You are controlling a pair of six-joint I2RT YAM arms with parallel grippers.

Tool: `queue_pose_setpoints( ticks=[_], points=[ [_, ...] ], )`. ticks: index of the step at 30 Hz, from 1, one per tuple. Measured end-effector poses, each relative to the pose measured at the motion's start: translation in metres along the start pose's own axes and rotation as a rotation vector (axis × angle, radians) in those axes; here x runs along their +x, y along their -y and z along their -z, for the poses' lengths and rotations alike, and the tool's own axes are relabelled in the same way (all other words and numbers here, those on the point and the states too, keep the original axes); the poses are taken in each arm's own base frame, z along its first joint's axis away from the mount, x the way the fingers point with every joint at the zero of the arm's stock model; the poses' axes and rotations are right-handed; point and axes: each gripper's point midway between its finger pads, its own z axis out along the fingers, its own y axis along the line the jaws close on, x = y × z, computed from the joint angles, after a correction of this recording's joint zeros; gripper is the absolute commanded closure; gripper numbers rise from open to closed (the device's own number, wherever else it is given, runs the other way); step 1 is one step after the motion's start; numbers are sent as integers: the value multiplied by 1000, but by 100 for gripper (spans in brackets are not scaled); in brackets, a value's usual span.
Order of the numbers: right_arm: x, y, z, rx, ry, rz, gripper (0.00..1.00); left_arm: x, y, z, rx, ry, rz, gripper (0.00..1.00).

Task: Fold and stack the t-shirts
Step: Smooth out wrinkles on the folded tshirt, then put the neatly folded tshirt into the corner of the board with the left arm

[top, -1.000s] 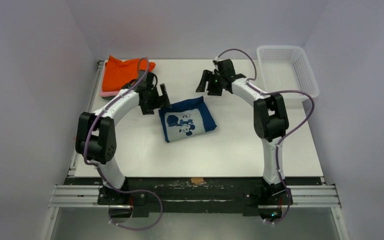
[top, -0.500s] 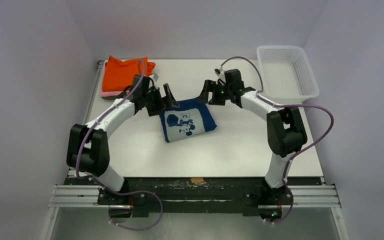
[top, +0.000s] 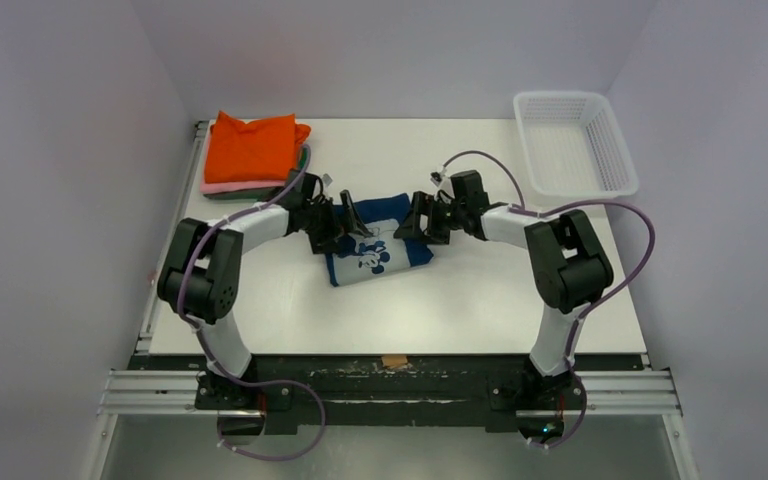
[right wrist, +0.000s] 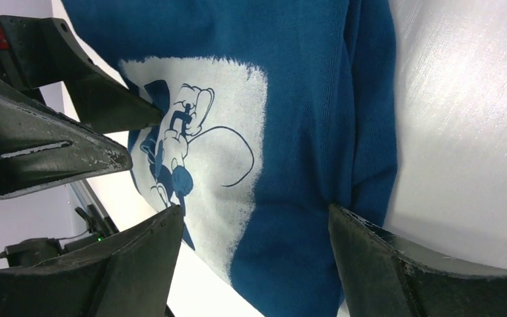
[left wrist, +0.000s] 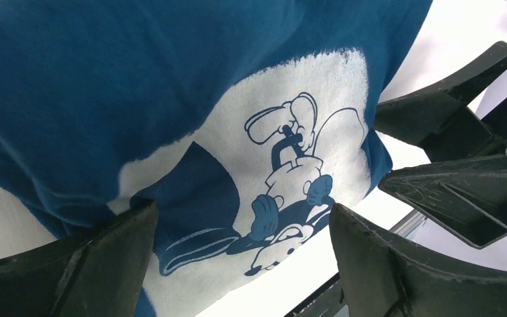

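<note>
White table, our arms meeting at the blue t-shirt.
Our left gripper and right gripper flank it, fingers spread apart.

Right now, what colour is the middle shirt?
Shirt: blue, white cartoon print; best in left wrist view.

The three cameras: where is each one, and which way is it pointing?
Top external: fixed above and behind the arms, looking down at the table, the blue t-shirt, the folded stack and basket; both whole arms show.
Left wrist: on the left arm, looking down over the left hand at the shirt's print.
Right wrist: on the right arm, looking down over the right hand at the same print.
Shared: each wrist view also catches the other hand's fingers.
</note>
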Motion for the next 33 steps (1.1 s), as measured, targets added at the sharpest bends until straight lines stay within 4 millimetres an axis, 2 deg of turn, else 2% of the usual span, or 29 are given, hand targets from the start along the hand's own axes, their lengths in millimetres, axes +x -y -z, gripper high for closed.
queue_pose_setpoints(
  ticks=[5, 8, 11, 14, 17, 20, 25, 26, 28, 31, 33],
  points=[
    [-3, 3, 2, 30, 25, 7, 19, 0, -1, 4, -7, 17, -6, 0],
    [-6, 2, 11, 71, 45, 16, 17, 1, -3, 16, -44, 38, -14, 0],
    [-23, -15, 38, 104, 131, 50, 14, -2, -2, 41, -103, 106, -36, 0],
    [-47, -43, 77, 111, 285, 112, 13, -8, -2, 66, -150, 193, -52, 0],
    [-60, -61, 115, 127, 424, 147, 12, -8, -14, 75, -223, 227, -38, 0],
    [-58, -57, 132, 173, 489, 137, 12, -3, -34, 64, -295, 201, -1, 2],
    [-39, -31, 145, 286, 505, 91, 11, 7, -63, 40, -388, 125, 50, 8],
    [-37, -29, 150, 301, 516, 87, 11, 8, -66, 34, -403, 105, 60, 9],
    [-36, -27, 162, 327, 549, 86, 11, -2, -58, 27, -396, 106, 60, 14],
    [-40, -31, 180, 351, 614, 90, 10, -10, -45, 11, -389, 98, 36, 31],
    [-43, -32, 193, 370, 663, 93, 10, -9, -34, 1, -393, 86, 6, 52]
  ],
)
